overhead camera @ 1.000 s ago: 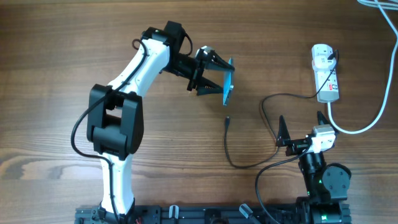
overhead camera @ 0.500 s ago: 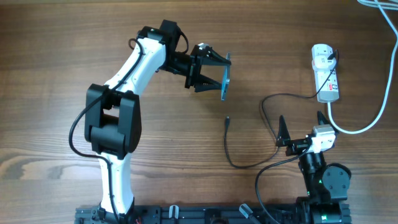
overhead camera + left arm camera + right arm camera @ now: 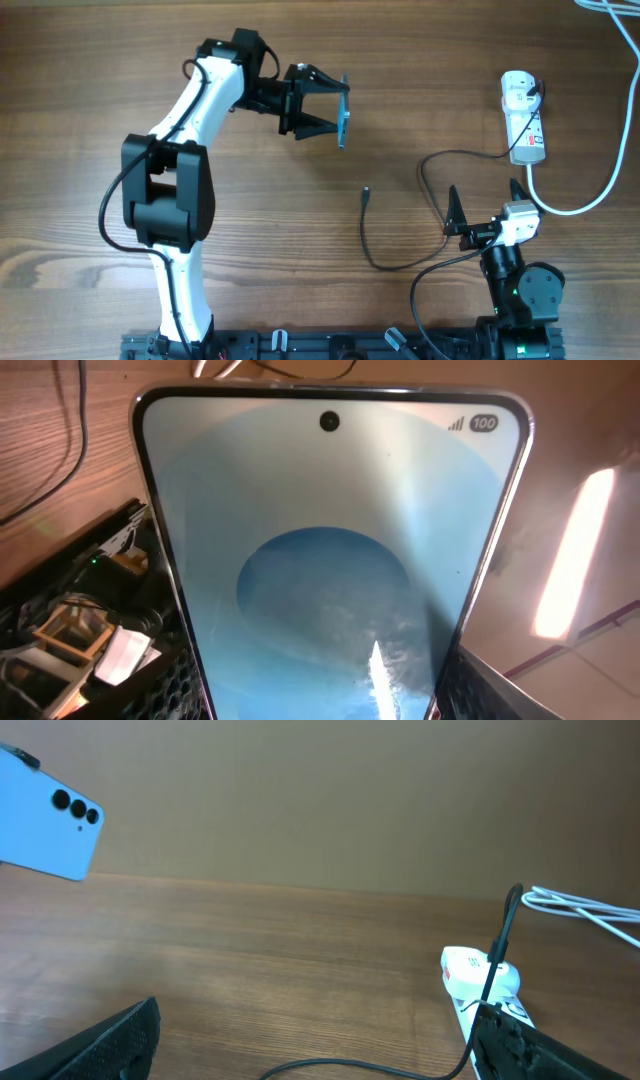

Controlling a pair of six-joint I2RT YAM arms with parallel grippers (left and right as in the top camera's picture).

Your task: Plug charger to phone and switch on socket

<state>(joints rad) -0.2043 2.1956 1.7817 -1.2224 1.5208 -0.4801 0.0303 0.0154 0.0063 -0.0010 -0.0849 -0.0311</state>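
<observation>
My left gripper is shut on the phone and holds it on edge above the table at upper centre. The teal-blue screen fills the left wrist view. The phone's back with its camera lenses shows in the right wrist view. The thin black charger cable curls on the table, its connector tip lying free below the phone. The white socket lies at the right, also in the right wrist view. My right gripper is open and empty near the cable.
A thick white cord loops from the socket off the right edge. The black frame of the robot bases runs along the front edge. Bare wooden table lies at the left.
My left gripper has carried the phone up and to the left, away from the connector tip. The right arm and cable have not moved.
</observation>
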